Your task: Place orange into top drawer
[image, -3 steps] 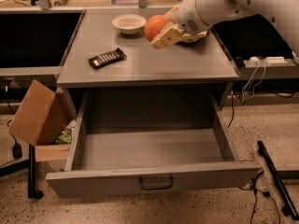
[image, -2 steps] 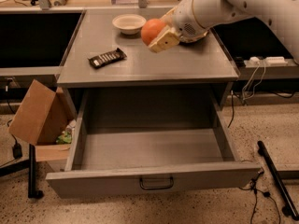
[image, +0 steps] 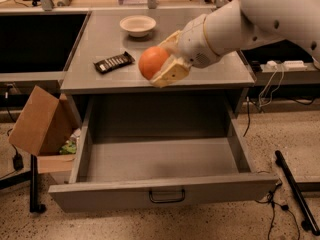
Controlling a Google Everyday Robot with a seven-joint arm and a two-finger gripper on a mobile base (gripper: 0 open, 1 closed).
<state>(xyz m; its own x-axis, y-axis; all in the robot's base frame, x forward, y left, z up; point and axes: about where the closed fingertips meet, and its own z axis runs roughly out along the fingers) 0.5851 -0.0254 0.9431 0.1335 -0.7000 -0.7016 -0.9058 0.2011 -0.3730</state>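
**Orange held at the cabinet's front edge, drawer open below**

At the far left an open cardboard box [image: 42, 121] leans tilted beside the grey cabinet [image: 95, 39], with something green [image: 70, 145] showing in its mouth. A black stand leg [image: 34, 184] rises from the floor just in front of it.

On the cabinet top a dark flat packet [image: 114, 62] lies near the front left. A white bowl [image: 137, 25] sits farther back, well apart from the packet.

Right of the packet is the orange [image: 152, 62], off the surface and level with the front edge of the cabinet top. The gripper [image: 164, 59] is clamped around it. One tan finger [image: 170, 38] lies over the fruit's upper right side and the other presses under it at the lower right.

Beneath them the top drawer [image: 100, 198] is pulled fully out. Its dark handle [image: 166, 196] is centred on the flat front, and its grey floor is in plain view. The orange is not in the drawer.

The white arm [image: 250, 19] reaches in from the upper right, crossing over the right part of the cabinet top.

Farther right a white power strip [image: 282, 64] lies on a shelf, with cables [image: 272, 86] hanging down from it. A black bar [image: 295, 191] lies on the speckled floor at the lower right.
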